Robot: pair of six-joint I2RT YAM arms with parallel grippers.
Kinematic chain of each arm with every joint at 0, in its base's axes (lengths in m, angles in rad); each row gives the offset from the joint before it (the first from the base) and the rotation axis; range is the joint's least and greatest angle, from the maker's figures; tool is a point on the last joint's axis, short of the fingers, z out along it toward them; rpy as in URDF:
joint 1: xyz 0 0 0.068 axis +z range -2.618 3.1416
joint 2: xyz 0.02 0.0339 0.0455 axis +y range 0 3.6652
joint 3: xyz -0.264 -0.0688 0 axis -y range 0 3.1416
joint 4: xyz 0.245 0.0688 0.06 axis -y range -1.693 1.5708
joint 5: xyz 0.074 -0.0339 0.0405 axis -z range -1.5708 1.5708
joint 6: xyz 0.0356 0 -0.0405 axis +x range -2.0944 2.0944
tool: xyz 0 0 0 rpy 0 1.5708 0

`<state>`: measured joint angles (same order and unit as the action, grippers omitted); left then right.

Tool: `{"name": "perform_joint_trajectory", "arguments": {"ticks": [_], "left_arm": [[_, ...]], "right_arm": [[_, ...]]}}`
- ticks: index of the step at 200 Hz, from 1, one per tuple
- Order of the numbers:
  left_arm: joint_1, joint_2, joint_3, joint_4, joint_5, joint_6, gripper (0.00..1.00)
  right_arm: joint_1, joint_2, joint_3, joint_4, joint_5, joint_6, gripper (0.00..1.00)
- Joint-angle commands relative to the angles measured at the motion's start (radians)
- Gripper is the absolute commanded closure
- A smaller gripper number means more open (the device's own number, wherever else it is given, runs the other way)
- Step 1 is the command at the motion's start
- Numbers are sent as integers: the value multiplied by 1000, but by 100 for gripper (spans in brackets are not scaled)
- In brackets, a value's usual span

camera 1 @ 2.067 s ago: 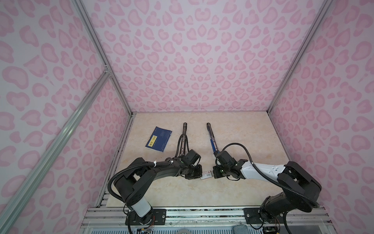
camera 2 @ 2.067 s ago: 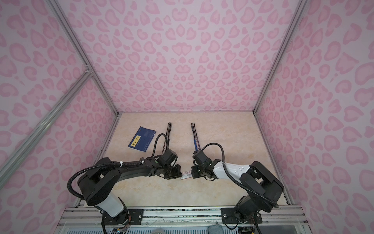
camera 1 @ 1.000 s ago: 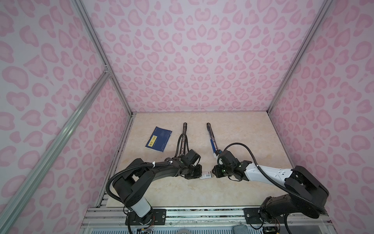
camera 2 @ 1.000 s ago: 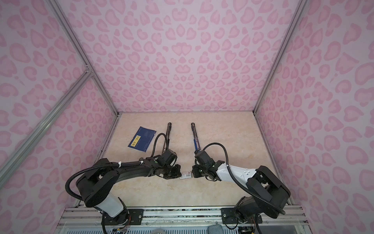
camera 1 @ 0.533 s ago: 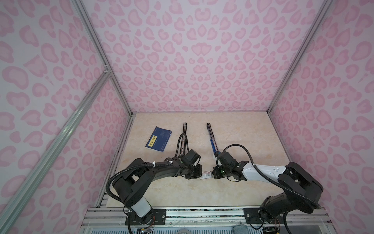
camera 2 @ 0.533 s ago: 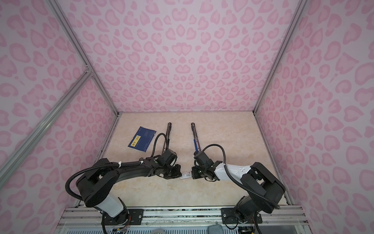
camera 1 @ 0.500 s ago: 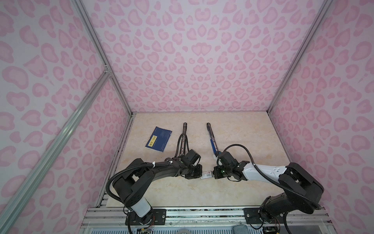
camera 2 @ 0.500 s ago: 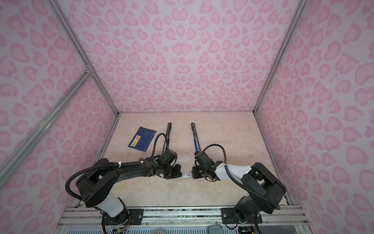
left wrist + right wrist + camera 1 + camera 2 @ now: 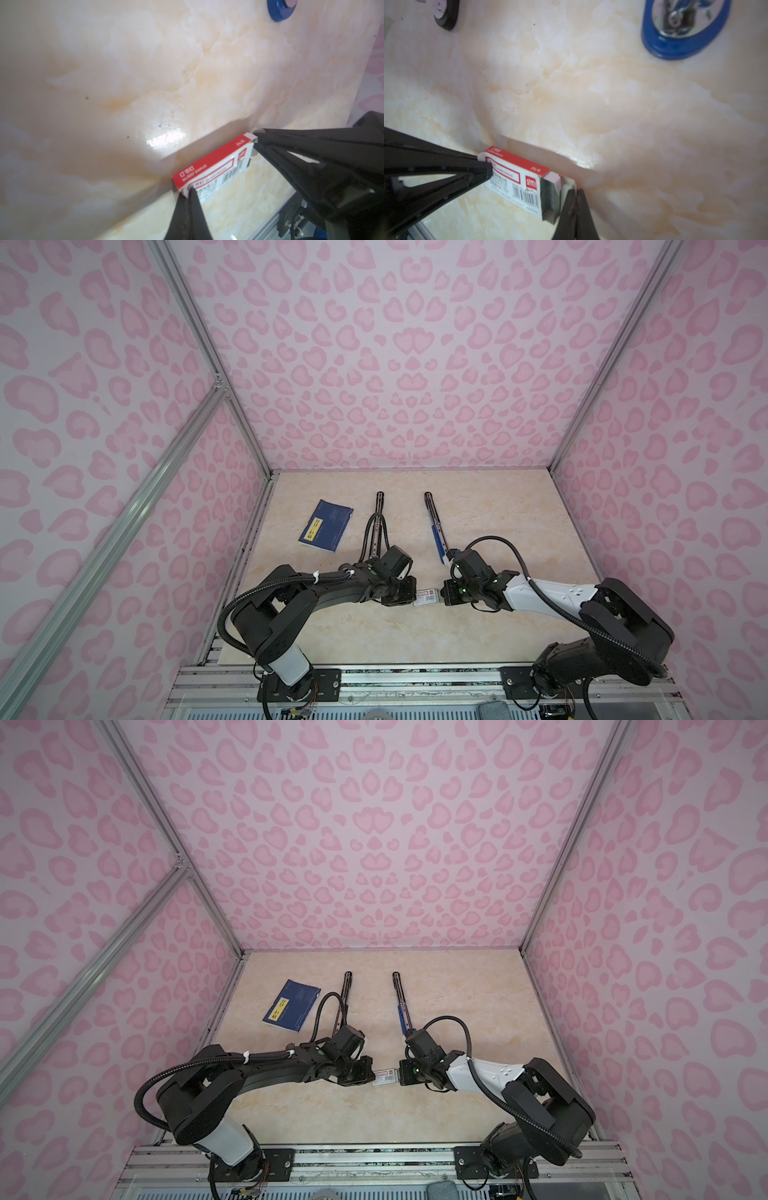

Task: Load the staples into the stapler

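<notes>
A small red-and-white staple box [image 9: 427,596] [image 9: 386,1076] hangs between my two grippers, near the table's front middle. My left gripper [image 9: 189,190] [image 9: 412,598] is shut on the box's left end. My right gripper [image 9: 576,190] [image 9: 400,1076] is shut on the white flap [image 9: 566,185] of the opened right end. Something dark grey [image 9: 550,199] shows inside that opening; I cannot tell whether it is the staples. A blue stapler [image 9: 436,526] [image 9: 683,29] lies lengthwise behind the right gripper. A black stapler [image 9: 377,522] [image 9: 446,14] lies behind the left one.
A blue booklet [image 9: 326,524] [image 9: 292,1004] lies at the back left of the marble-look table [image 9: 498,510]. Pink patterned walls close in the back and both sides. A metal rail [image 9: 395,676] runs along the front edge by the arm bases.
My right gripper has closed on the box's right end flap after a small shift of its arm. The box and my left arm have stayed where they were.
</notes>
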<state>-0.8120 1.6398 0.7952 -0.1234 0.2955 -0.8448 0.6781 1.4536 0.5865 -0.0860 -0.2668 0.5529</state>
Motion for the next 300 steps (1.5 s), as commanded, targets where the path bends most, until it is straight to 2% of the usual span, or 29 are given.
{"name": "perform_joint_trajectory", "arguments": {"ticks": [1,72,135,218,256,300], "left_arm": [[7,5,2,-69,-33,3,97],[15,35,34,-88,-23,18,97],[14,41,59,-83,5,28,76],[10,33,53,-62,39,15,71],[8,54,59,-54,40,15,76],[8,54,68,-63,24,17,97]], "right_arm": [[-16,-6,-13,-54,42,-13,100],[-28,9,-14,-38,7,-9,100],[-19,26,-6,-11,-14,5,100],[-12,42,-2,2,-14,10,100],[-5,47,-4,9,-14,13,100],[-1,52,-5,12,-14,14,100]]}}
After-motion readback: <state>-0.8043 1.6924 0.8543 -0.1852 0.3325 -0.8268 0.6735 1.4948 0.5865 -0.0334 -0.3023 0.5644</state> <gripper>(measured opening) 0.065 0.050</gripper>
